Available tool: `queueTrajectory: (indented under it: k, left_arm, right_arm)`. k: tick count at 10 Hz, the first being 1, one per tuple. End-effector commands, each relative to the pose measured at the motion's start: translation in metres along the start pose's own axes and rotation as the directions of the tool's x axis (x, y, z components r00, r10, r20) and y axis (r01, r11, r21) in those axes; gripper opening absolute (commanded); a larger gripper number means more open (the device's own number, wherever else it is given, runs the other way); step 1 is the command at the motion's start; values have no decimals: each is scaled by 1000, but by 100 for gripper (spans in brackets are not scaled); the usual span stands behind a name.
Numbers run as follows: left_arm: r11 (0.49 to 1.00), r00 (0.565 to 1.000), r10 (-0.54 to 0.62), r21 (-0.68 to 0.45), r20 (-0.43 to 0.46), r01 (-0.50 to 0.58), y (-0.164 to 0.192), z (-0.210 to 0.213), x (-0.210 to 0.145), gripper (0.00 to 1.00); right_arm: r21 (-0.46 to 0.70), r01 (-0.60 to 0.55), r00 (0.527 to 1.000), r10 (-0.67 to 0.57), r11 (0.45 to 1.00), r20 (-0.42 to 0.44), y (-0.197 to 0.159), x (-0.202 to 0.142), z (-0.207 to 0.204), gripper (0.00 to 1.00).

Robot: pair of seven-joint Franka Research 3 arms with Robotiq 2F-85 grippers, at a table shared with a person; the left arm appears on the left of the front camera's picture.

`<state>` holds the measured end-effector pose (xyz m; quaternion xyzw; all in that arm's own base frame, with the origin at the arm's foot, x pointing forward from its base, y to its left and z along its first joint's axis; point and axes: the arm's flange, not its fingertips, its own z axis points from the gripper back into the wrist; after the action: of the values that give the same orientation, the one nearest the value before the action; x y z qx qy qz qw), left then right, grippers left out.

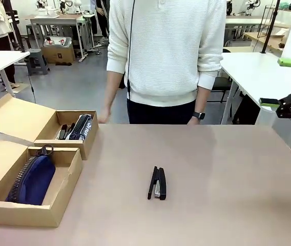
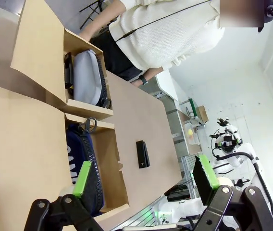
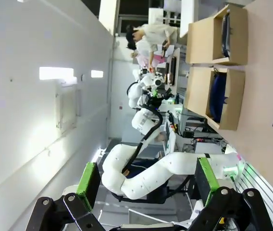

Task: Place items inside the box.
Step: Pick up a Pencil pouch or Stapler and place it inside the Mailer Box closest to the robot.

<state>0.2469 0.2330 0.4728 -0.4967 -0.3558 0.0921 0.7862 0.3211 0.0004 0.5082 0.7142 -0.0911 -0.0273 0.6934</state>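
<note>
Brown tabletop [image 1: 227,169] runs beneath both arms, and neither tool carries anything. Through the left wrist camera my left gripper [image 2: 143,175] has its fingers spread wide and empty. Closest to it, just ahead of one pad, is the nearer box [image 2: 111,166], with the navy pouch [image 2: 81,159] laid lengthwise inside. Ahead of the gap between the fingers, on bare table beside that box and touching nothing, lies the black stapler [image 2: 142,154], closed and flat. It is the one task item I can see outside a box, so I judge it the next pick. Farther out along the same side stands the farther box [image 2: 86,109], holding the grey-blue zip pouch [image 2: 88,77] and some smaller dark pieces I cannot make out. Both boxes have their flaps folded outward, which leaves the tops free for a drop from above. My right gripper [image 3: 148,180] is just as wide and empty, held high off the side of the table, with the stapler well away at the edge of its view; I take it to be parked clear. Beyond it all the person [image 1: 166,56] stands at the far edge, one hand [image 1: 103,117] low by the table
</note>
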Motion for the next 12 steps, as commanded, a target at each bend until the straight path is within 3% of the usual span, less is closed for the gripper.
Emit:
queueTrajectory:
  k: [1, 9, 10, 12]
  left_arm:
    - [1000, 1000, -21, -23, 16, 21, 0, -1, 0, 100]
    - [1000, 1000, -21, -23, 16, 21, 0, -1, 0, 100]
    - [1000, 1000, -21, -23, 16, 21, 0, -1, 0, 100]
    - [1000, 1000, -21, -23, 16, 21, 0, -1, 0, 100]
  right_arm:
    - [24, 22, 1000, -22, 999, 10, 3, 0, 2, 100]
    - [-1, 3, 1000, -3, 1000, 6, -1, 0, 3, 100]
    - [-146, 15, 995, -30, 989, -99, 3, 15, -61, 100]
    - [-417, -26, 971, -77, 909, -227, 6, 25, -171, 100]
